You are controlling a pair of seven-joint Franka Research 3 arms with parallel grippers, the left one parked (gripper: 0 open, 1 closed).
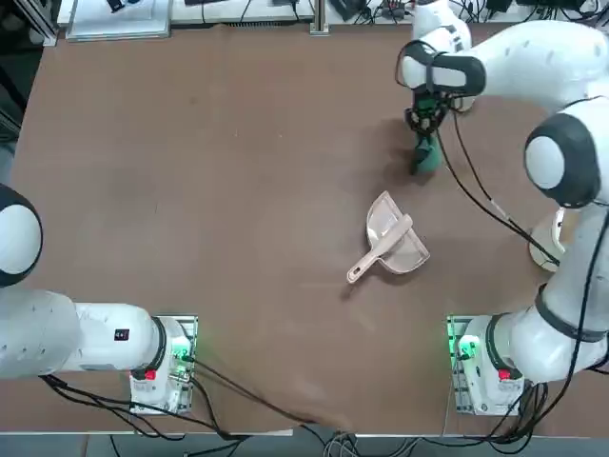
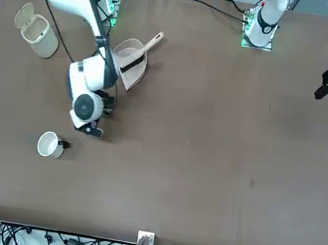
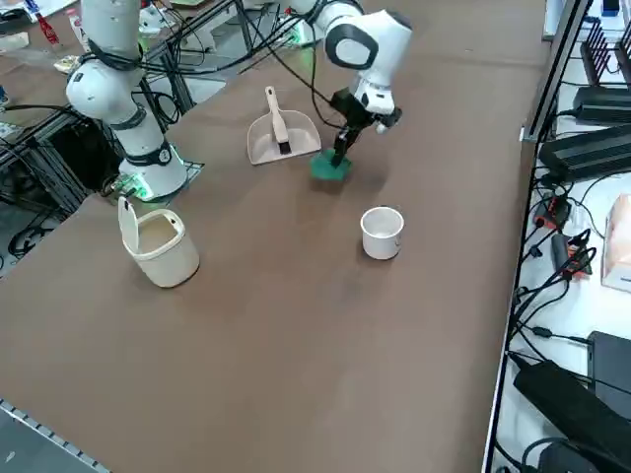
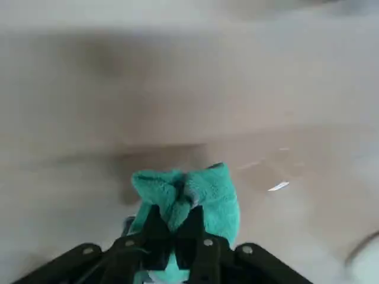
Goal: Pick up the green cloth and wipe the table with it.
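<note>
The right hand (image 4: pixel 179 222) is closed on the cloth (image 4: pixel 216 198), its 2 fingers (image 4: pixel 194 228) pinching the green fabric into a bunch that bulges out on both sides. The cloth hangs below the hand, over the far right part of the desk (image 1: pixel 238 219). The dustpan (image 1: pixel 403 249) lies near it, on the side toward the arm's base. 2 white containers stand on the desk: a cup (image 3: pixel 382 234) near the cloth, and a bin (image 3: pixel 163 251) with its lid (image 3: pixel 128 225) open, well apart from it.

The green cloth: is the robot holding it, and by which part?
Yes, the right end effector grips the green cloth by a bunched-up fold near its middle.
</note>
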